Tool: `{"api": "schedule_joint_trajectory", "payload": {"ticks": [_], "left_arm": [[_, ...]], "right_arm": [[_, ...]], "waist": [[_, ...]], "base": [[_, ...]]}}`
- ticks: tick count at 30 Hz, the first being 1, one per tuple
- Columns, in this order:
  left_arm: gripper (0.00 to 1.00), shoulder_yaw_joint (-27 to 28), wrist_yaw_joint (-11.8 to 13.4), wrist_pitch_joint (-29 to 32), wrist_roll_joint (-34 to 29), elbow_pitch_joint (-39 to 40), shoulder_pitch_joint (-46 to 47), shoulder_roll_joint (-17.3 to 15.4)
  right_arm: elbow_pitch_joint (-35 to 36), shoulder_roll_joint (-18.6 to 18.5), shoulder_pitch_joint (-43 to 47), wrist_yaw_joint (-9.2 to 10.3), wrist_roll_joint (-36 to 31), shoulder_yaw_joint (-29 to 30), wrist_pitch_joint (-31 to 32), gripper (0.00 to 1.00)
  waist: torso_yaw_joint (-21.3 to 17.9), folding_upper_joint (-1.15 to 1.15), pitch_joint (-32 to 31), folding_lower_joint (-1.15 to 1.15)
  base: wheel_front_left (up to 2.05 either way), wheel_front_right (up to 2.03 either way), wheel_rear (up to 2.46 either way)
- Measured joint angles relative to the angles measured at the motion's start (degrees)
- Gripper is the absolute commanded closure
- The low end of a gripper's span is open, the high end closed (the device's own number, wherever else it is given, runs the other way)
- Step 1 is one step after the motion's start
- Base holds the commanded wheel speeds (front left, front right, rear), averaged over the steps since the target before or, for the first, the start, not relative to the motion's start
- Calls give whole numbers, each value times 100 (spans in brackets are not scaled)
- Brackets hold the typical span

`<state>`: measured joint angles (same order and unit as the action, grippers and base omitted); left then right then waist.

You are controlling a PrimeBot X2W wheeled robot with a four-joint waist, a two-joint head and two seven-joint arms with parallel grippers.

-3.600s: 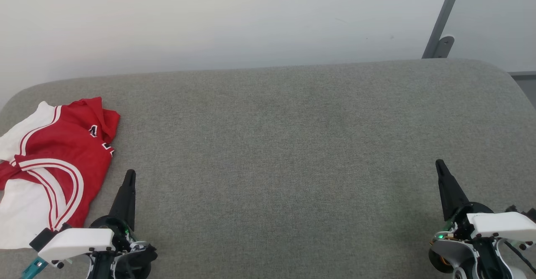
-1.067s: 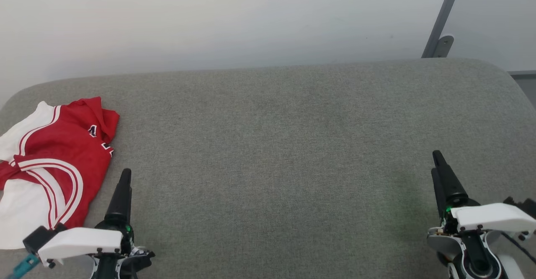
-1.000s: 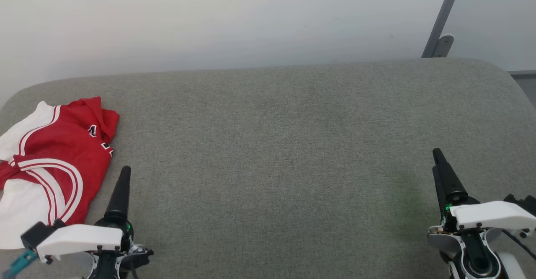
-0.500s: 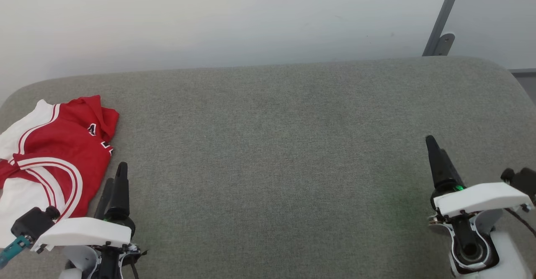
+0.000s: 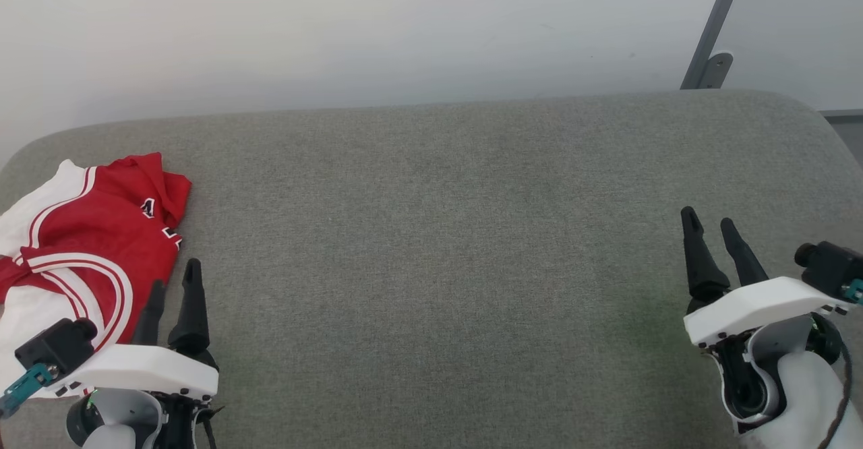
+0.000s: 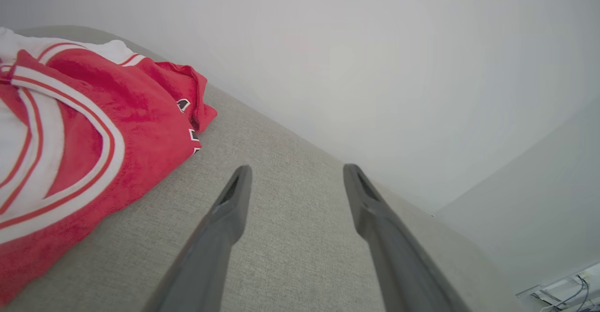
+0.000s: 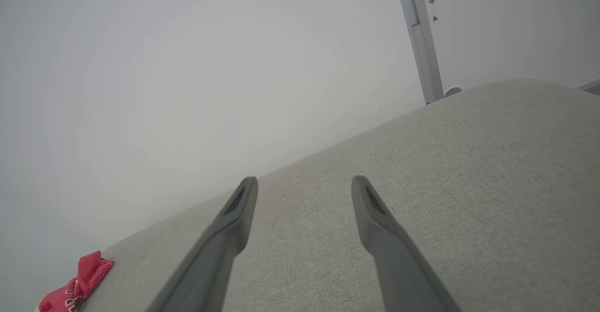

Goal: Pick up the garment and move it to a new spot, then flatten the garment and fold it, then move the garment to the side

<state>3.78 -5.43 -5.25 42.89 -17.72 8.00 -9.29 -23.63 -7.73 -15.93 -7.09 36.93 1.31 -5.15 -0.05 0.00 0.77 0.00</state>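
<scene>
Nearest the robot, the left gripper (image 5: 175,274) has its two fingers spread with nothing between them. It sits just beside the garment's near right-hand edge. The garment (image 5: 87,247) lies to that gripper's left and slightly ahead of it (in the left wrist view the red cloth is off to the left of both fingers, not between them). The right gripper (image 5: 706,218) is about as near the robot but well apart from the garment, far out to its right. It is also spread and empty.

The garment is a loose, crumpled heap on the grey cushion (image 5: 431,233). Its long axis runs from its near white part away to its far red corner. I judge the left arm much the better placed for the pick; it would need a short swing left and forward.

Beyond the garment are the cushion's far edge and a pale wall (image 5: 337,31). A grey post (image 5: 715,31) stands far to the garment's right.

Count: one garment, two grippers, one cushion, one post.
</scene>
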Motion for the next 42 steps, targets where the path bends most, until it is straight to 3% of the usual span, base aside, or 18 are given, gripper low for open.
{"api": "schedule_joint_trajectory", "payload": {"ticks": [9, 19, 42], "left_arm": [[0, -80, 66, -147, -750, -14, 0, -115], [0, -156, 91, -316, -1336, -49, 0, -166], [0, -176, -59, -599, -2316, -505, 131, -238]], "right_arm": [[-132, 116, -26, -10, -1094, 42, -151, 0], [-264, 152, -114, -14, -1805, 92, -305, 0], [-350, 246, -182, -15, -2098, 114, -608, 0]], "waist": [[-8, 0, -28, 0], [-26, 0, -46, 0], [4, 0, -55, 0]], "base": [[0, 0, 0], [0, 0, 0], [0, 0, 0]]}}
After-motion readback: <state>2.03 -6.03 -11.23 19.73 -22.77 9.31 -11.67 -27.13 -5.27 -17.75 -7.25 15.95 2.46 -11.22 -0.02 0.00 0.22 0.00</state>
